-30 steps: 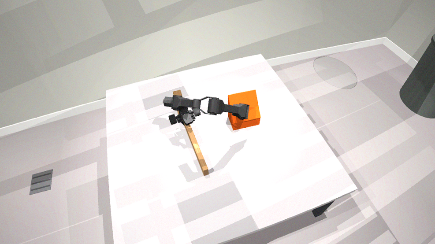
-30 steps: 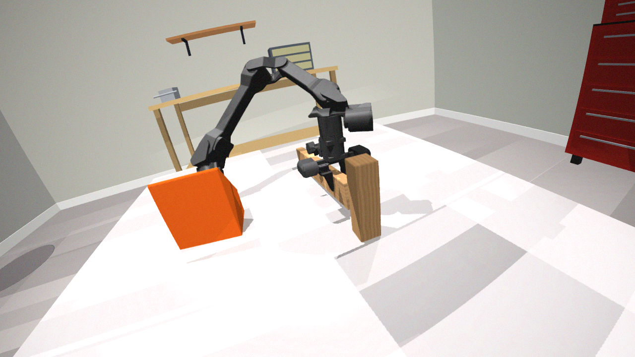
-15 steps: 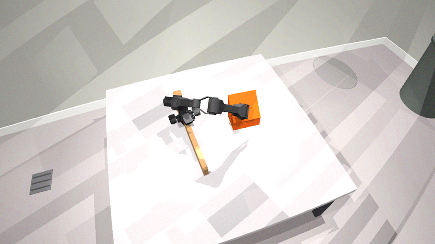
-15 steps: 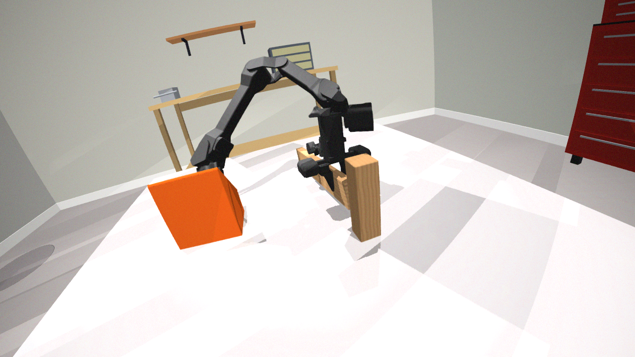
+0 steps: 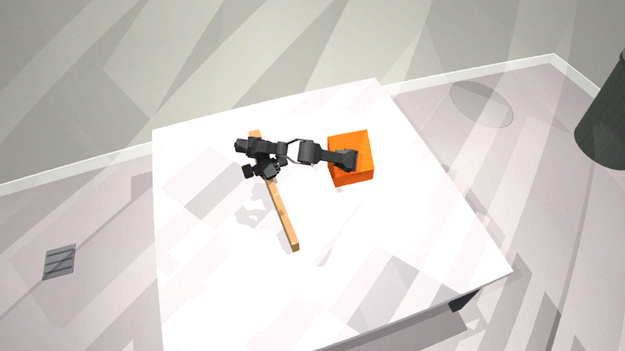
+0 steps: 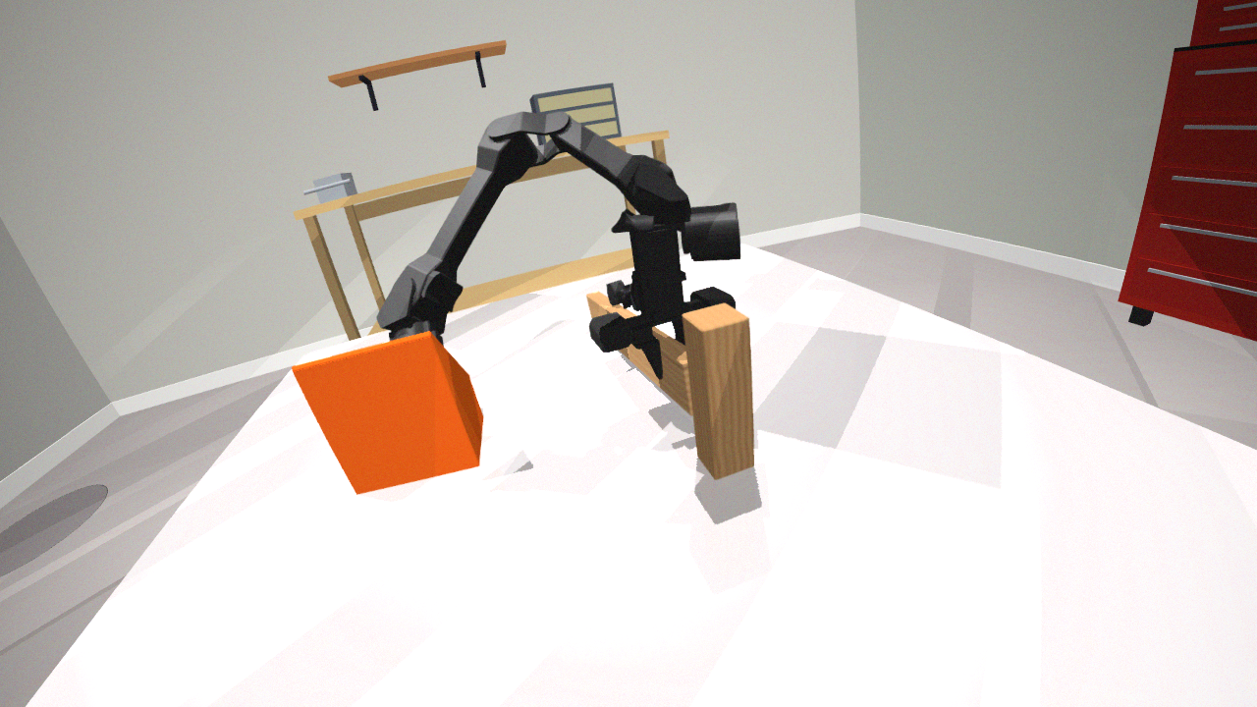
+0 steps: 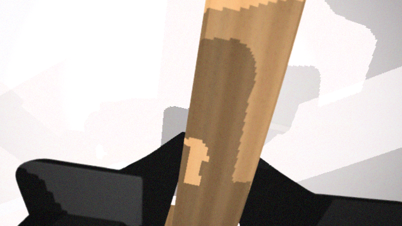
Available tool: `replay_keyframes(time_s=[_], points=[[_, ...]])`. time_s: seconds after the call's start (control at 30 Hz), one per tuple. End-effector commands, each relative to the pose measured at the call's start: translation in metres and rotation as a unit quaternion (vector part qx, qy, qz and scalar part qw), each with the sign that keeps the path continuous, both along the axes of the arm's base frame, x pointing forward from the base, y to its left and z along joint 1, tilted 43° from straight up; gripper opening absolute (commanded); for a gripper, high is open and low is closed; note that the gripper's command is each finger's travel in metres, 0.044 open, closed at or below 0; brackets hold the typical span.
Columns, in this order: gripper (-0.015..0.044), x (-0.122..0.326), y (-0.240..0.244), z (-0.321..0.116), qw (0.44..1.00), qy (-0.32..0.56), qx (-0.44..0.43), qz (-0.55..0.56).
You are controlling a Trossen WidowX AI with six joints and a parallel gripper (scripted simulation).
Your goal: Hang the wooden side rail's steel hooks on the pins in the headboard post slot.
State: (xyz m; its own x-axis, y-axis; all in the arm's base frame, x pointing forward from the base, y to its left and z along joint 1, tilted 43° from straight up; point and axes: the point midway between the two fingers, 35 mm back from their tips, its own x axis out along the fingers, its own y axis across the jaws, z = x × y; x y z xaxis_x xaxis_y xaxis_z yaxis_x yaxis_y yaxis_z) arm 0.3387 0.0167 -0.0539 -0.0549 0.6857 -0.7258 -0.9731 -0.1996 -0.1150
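From here I'm gripping the wooden rail (image 7: 224, 103) between both black fingers, shadows patching its grain.

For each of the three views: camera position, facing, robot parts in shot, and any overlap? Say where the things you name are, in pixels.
Top: high over the table (image 5: 227, 327), looking steeply down; the whole arm shows.
Exterior: beyond the post (image 6: 725, 395), looking past it along the rail (image 6: 672, 382); arm and gripper (image 6: 670, 358) show.
Wrist: on the arm, facing the rail (image 7: 226, 94); both fingers show.
Top and exterior share the orange block (image 5: 351, 152) (image 6: 395, 421).
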Motion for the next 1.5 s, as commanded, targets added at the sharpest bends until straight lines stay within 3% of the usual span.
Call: replay_keyframes(time_s=[0.0,1.47], points=[[0.0,0.0009,-0.0071,-0.001,1.0,-0.004,-0.005,-0.004],[0.0,0.0023,-0.0104,-0.0032,1.0,-0.004,-0.005,-0.004]])
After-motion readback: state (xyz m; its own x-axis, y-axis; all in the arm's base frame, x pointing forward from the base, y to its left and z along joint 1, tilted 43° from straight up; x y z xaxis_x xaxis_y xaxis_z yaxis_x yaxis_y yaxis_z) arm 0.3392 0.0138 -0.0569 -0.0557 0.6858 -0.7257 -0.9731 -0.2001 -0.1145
